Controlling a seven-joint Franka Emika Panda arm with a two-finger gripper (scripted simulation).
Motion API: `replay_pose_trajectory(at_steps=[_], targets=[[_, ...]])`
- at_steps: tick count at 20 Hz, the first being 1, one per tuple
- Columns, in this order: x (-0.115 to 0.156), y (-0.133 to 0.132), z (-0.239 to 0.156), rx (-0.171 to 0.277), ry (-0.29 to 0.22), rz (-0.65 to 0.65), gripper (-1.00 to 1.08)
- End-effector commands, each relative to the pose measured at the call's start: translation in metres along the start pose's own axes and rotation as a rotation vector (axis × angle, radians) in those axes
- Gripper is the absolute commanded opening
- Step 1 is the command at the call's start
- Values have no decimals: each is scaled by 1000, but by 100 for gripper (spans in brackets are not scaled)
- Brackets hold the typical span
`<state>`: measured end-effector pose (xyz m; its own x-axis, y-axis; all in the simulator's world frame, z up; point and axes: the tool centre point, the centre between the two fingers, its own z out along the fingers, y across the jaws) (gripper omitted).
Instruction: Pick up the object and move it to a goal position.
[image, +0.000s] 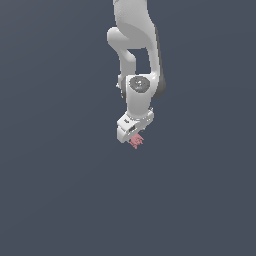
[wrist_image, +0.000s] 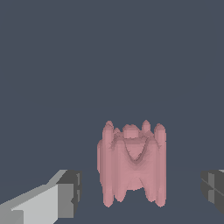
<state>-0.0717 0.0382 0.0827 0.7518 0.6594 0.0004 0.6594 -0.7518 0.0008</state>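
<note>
Flat slate-grey ground fills both views, and on it sits the small pink-red lumpy object (wrist_image: 131, 164) with bumpy upright ridges. It lies between the dark finger pads (wrist_image: 70, 192) of the white gripper (image: 134, 136), jaws spread wide and not touching it. Grasping, lifting and carrying to the goal apparently remain.

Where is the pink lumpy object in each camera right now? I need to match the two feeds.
Exterior view: the pink object shows just below the white hand, near the picture's middle.
Wrist view: the pink object sits between the two dark fingertips, clear gaps on both sides.
Shared landmark: the hand itself, directly over the object in both.
</note>
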Motion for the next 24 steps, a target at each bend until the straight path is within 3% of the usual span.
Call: replay_pose_trajectory(at_steps=[1, 12, 13, 24], targets=[[0, -1, 9, 1, -1, -1, 100], [-1, -1, 43, 1, 0, -4, 100], [-1, -1, 43, 1, 0, -4, -100], [-1, 0, 42, -1, 0, -4, -100]])
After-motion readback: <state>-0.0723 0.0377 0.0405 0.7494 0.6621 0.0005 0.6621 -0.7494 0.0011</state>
